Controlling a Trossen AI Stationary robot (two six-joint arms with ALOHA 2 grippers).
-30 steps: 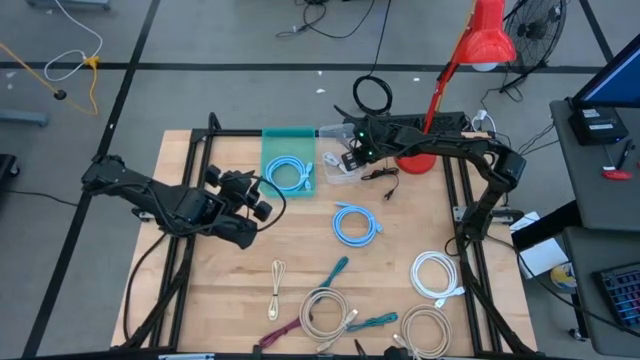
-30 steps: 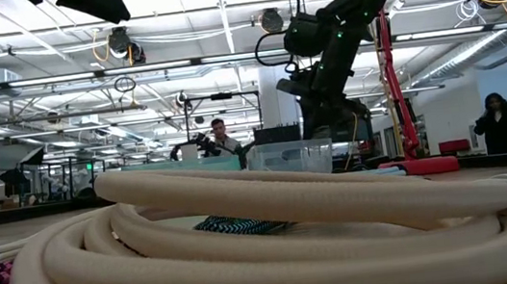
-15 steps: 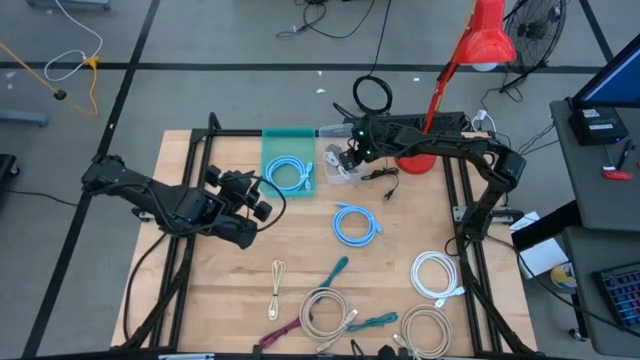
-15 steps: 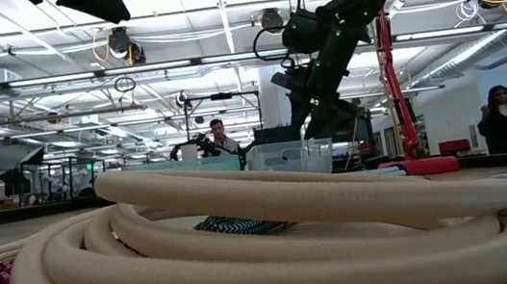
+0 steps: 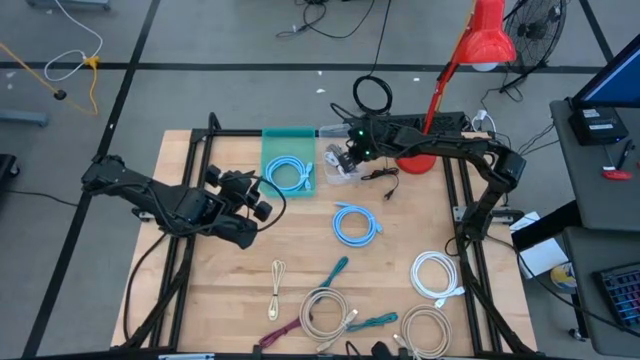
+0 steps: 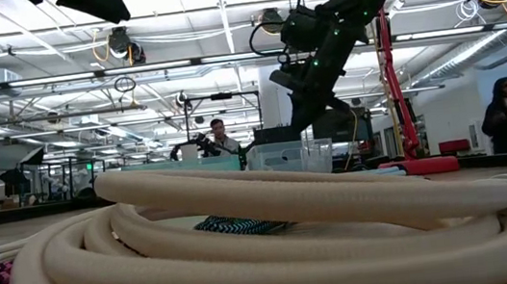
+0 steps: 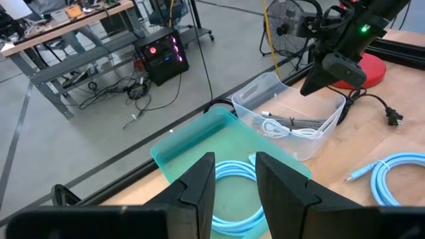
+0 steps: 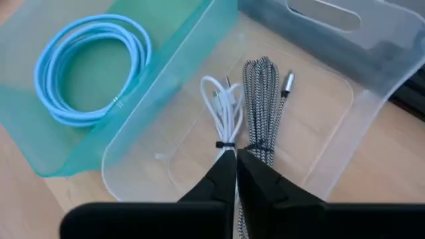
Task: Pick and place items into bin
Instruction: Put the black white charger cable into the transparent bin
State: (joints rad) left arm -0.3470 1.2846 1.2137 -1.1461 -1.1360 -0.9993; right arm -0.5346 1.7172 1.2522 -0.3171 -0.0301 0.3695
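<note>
My right gripper (image 5: 342, 158) hangs shut just above the clear bin (image 5: 336, 176), touching nothing. In the bin lie a white bundled cord (image 8: 224, 109) and a black-and-white braided cord (image 8: 263, 99). The teal bin (image 5: 270, 150) beside it holds a light blue coil (image 5: 290, 172). My left gripper (image 7: 236, 179) waits open over the table, short of the teal bin. On the wood lie another light blue coil (image 5: 355, 222), a white coil (image 5: 437, 275), two beige coils (image 5: 325, 310), (image 5: 425, 330), teal cords (image 5: 335, 268), a maroon cord (image 5: 283, 328) and a cream cord (image 5: 277, 285).
A red lamp stands with its base (image 5: 415, 160) beside the clear bin, its black cord and plug (image 5: 385, 182) on the table near the bin. Both bins sit at the table's far edge. A beige coil (image 6: 245, 230) fills the low view. People stand in the room beyond.
My right gripper has risen a little above the clear bin and shifted slightly toward the table's left. The cords in the bin and the left arm have kept still. A person in the background has walked a few steps.
</note>
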